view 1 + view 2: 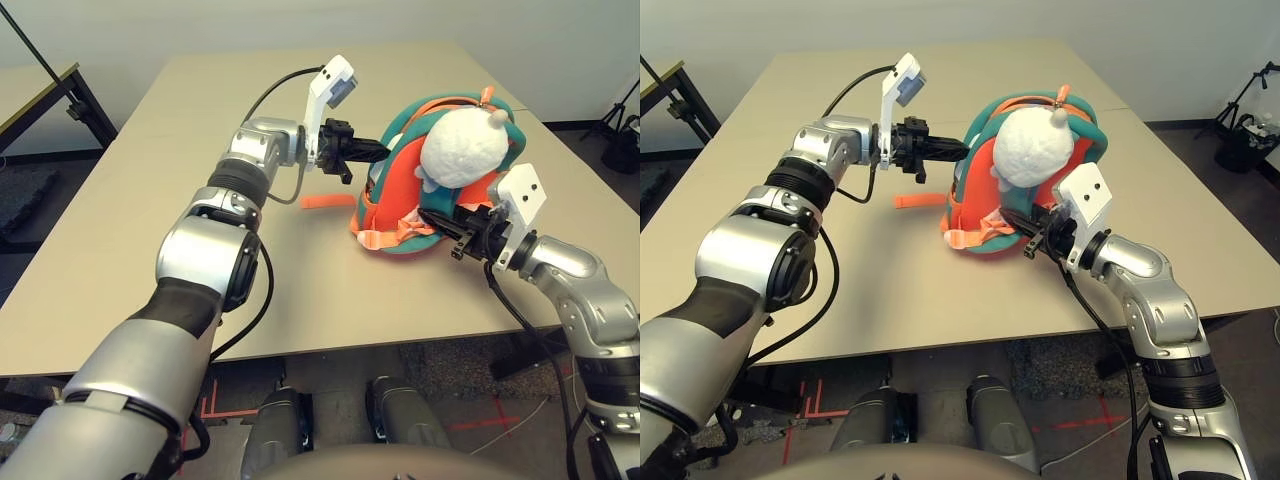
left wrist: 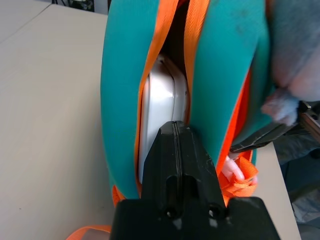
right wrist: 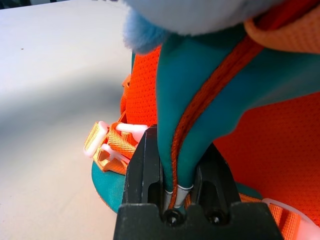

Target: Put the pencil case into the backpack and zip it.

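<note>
The pencil case [image 2: 162,107] sits inside the backpack [image 1: 395,190], visible in the left wrist view as a white rounded-corner slab between the teal walls of the open top seam. Orange zipper tape runs along both edges of that opening, which is not closed.

The backpack stands on the table [image 1: 150,180] right of centre in the left eye view, orange mesh body with teal trim. A white-grey plush toy [image 1: 462,148] rests against its upper right side. Orange webbing straps [image 1: 395,232] with pale buckles bunch at its lower edge, and one loose orange strap end [image 1: 328,201] lies flat on the table just left of the bag.

The left gripper [image 2: 176,131] reaches in from the left at the bag's upper left edge. Its two black fingers are pressed together with nothing between them, the tips at the mouth of the opening just in front of the pencil case. Contact with the case cannot be determined.

The right gripper [image 3: 177,165] comes in from the lower right of the head views, at the bag's lower right side beneath the plush toy. Its fingers are clamped on a fold of teal backpack fabric carrying an orange zipper seam, the fabric rising taut from between the fingers.

Beyond the table, a dark-framed second table [image 1: 45,95] stands at the upper left of the frame.
</note>
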Action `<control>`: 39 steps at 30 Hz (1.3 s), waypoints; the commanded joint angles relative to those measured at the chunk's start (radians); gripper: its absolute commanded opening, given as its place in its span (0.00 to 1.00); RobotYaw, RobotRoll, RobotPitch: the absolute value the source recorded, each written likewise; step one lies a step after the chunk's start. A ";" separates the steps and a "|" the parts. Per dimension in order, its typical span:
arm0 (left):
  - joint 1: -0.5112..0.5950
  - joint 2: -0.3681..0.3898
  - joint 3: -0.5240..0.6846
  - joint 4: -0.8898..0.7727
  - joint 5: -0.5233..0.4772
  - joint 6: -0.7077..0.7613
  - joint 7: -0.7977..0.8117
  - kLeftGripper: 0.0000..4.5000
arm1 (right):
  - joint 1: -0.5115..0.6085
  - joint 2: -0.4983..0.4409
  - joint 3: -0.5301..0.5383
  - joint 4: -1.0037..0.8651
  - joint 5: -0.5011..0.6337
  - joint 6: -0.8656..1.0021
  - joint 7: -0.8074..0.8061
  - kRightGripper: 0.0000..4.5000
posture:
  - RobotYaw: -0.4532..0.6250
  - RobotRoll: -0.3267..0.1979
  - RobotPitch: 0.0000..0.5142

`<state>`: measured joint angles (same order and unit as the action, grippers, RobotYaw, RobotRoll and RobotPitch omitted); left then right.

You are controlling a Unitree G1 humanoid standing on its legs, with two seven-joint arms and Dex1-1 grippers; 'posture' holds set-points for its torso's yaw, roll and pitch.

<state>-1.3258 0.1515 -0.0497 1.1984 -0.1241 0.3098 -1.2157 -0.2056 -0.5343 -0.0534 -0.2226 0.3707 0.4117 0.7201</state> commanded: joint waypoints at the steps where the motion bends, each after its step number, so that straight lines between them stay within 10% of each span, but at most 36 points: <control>1: -0.023 -0.012 0.002 0.026 0.026 -0.026 0.020 0.00 | 0.011 0.010 0.033 -0.031 0.006 0.009 0.010 0.10 | 0.13 0.62 0.01; 31: 0.012 -0.135 0.060 0.074 0.045 -0.047 0.177 0.00 | 0.011 0.026 0.044 -0.029 -0.006 0.001 0.012 0.10 | 0.12 0.62 0.00; 39: 0.010 -0.065 0.080 0.046 0.026 -0.016 0.117 0.00 | 0.010 0.030 0.042 -0.025 -0.010 -0.001 0.010 0.10 | 0.12 0.62 0.00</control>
<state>-1.3173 0.0784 0.0274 1.2391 -0.0985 0.2706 -1.0626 -0.2004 -0.5171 -0.0531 -0.2303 0.3426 0.4120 0.7026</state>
